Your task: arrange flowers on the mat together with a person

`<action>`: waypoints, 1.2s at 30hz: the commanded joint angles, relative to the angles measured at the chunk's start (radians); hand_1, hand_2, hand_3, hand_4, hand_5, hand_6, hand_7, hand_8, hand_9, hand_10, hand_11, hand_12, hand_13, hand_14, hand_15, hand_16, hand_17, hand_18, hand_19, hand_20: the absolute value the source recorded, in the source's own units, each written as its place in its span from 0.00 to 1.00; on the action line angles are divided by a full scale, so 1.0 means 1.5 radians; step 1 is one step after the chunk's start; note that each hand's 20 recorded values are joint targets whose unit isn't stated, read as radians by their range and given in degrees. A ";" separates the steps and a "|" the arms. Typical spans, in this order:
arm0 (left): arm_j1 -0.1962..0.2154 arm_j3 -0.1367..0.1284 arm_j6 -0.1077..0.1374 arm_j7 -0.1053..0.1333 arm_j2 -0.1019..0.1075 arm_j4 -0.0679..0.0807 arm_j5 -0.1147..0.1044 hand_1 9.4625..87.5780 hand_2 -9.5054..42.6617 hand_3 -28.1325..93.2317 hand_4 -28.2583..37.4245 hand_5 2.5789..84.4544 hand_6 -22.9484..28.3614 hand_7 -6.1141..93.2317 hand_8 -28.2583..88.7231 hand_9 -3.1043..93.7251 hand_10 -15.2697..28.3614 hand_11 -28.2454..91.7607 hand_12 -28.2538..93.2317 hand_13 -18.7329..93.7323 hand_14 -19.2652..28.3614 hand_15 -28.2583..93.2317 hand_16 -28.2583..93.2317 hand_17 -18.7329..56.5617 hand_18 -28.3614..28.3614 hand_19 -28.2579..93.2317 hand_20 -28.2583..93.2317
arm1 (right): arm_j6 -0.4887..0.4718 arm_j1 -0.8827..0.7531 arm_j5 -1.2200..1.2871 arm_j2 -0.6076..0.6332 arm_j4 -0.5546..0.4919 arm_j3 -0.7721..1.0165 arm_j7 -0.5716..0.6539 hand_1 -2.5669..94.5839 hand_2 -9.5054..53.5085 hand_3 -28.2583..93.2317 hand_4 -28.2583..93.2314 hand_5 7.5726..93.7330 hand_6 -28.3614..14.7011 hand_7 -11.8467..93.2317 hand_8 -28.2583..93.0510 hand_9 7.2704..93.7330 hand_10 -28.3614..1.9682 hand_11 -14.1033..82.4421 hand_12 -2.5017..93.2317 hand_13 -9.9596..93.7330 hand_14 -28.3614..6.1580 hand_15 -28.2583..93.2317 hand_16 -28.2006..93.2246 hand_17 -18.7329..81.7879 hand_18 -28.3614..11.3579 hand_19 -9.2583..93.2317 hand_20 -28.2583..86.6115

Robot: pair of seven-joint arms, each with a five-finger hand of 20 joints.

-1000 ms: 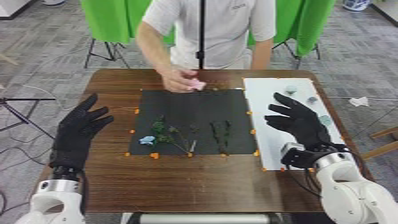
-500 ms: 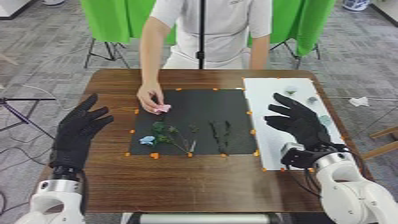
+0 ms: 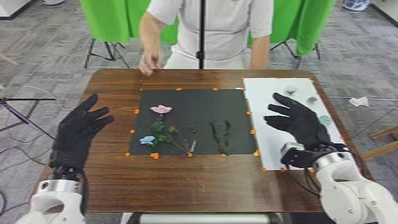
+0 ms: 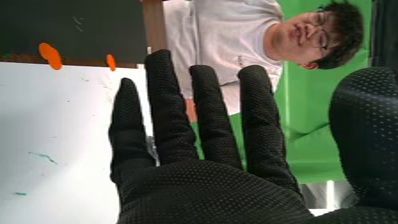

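Change: person's hand (image 3: 149, 64) has let go of the pink flower (image 3: 161, 109) and pulled back to the far table edge. Flower now lies on the black mat (image 3: 200, 100), right of the left hand (image 3: 78, 131), well apart from the right; seems to meet the green stem, hard to tell. So the person's placement looks done, robot's turn probably. Right hand (image 3: 300, 125): open, empty, over the white sheet (image 3: 274, 86), pale pieces (image 3: 290, 90) just to its right. Left: open too, empty, beside the mat.
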 commanded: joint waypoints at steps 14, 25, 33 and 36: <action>0.011 0.005 0.010 0.014 0.011 -0.005 -0.007 0.20 0.28 0.89 0.02 0.42 0.56 0.17 0.17 0.42 0.77 0.45 0.31 0.43 0.98 0.65 0.17 0.15 0.96 0.65 0.39 | 0.190 0.076 -0.249 0.153 -0.007 0.007 0.133 0.32 0.11 0.87 0.01 0.47 0.71 0.30 0.12 0.54 0.45 0.51 0.22 0.60 0.42 0.69 0.34 0.35 0.11 0.73 0.44; 0.009 0.005 0.012 0.013 0.011 -0.006 -0.007 0.20 0.28 0.89 0.03 0.42 0.56 0.17 0.17 0.42 0.78 0.45 0.31 0.43 0.98 0.65 0.17 0.15 0.96 0.65 0.39 | 0.133 0.141 -0.553 0.247 0.050 -0.031 0.345 0.35 0.08 0.86 0.03 0.51 0.69 0.30 0.12 0.59 0.43 0.61 0.22 0.66 0.43 0.76 0.33 0.41 0.12 0.80 0.42; 0.010 0.003 0.021 0.011 0.013 -0.011 -0.010 0.20 0.29 0.88 0.02 0.42 0.56 0.17 0.17 0.42 0.78 0.44 0.31 0.43 0.98 0.65 0.17 0.15 0.96 0.65 0.39 | -0.009 0.173 -0.685 0.262 0.099 -0.081 0.414 0.36 0.06 0.85 0.04 0.52 0.67 0.29 0.13 0.61 0.40 0.62 0.22 0.68 0.42 0.78 0.34 0.43 0.10 0.83 0.41; 0.011 0.003 0.018 0.016 0.014 -0.010 -0.010 0.20 0.29 0.89 0.02 0.42 0.56 0.17 0.17 0.42 0.78 0.44 0.31 0.43 0.98 0.65 0.17 0.15 0.96 0.65 0.39 | -0.013 0.197 -0.722 0.266 0.127 -0.121 0.423 0.35 0.06 0.83 0.04 0.49 0.67 0.28 0.13 0.61 0.37 0.58 0.21 0.67 0.38 0.76 0.33 0.42 0.09 0.83 0.39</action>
